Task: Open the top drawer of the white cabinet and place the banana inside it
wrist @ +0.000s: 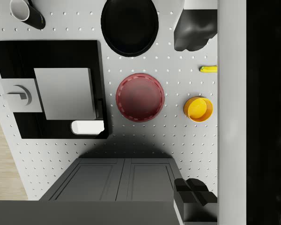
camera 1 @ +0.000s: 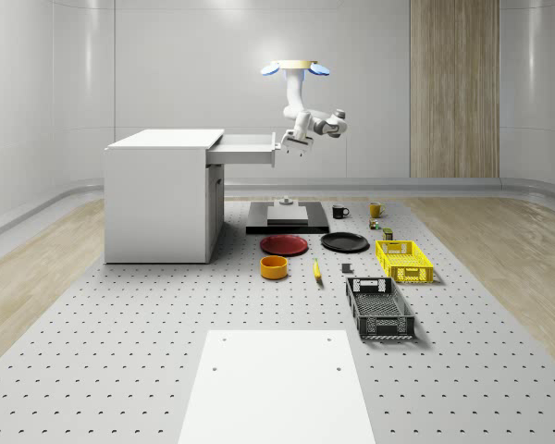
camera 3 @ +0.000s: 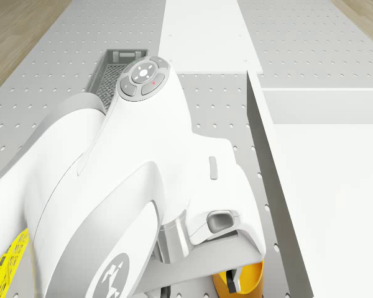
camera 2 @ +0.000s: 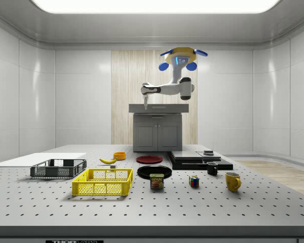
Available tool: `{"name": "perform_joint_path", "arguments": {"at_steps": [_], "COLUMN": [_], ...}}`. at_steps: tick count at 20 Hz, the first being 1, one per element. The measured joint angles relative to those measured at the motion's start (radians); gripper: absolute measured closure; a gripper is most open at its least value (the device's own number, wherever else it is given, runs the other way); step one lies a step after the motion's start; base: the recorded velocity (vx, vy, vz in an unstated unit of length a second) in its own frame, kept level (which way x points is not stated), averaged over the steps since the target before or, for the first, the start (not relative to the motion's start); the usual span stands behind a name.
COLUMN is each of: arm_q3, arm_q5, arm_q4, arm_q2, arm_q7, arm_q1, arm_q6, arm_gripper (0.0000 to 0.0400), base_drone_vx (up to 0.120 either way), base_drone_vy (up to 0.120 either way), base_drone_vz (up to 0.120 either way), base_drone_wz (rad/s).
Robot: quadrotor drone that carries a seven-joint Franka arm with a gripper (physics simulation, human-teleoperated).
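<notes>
above the table (camera 1: 120, 370), the drone (camera 1: 296, 67) hovers just off the front of the white cabinet (camera 1: 157, 199). top drawer (camera 1: 245, 148) is pulled out. arm bends down so the end effector (camera 1: 290, 143) sits at the drawer's front edge, touching or just beside it; can't tell whether its fingers are spread or pressed together. banana (camera 1: 316, 269) lies on the table well below the end effector and nearer the camera in the whole-scene view, between the orange bowl (camera 1: 274, 267) and the yellow basket (camera 1: 404, 261). red plate (camera 1: 285, 244) lies just behind the bowl.
</notes>
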Motion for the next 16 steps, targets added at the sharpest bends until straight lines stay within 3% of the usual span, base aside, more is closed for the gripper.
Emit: {"name": "perform_joint_path", "arguments": {"at_steps": [6,16], "arm_q3": [-0.041,-0.057], "arm_q5": [0.028,0.027], "arm_q4": [-0.005,-0.005], "arm_q2": [-0.070,-0.127], "arm_q7": [-0.082,-0.119], "arm_q1": [0.082,0.120], "arm_q6": [-0.045,-0.043], "arm_gripper": [0.0000,0.0000], "base_drone_vx": [0.120,0.120], "base_drone_vy": [0.120,0.116], "base_drone_vz": [0.000,0.000], "base_drone_wz": [0.000,0.000]}}
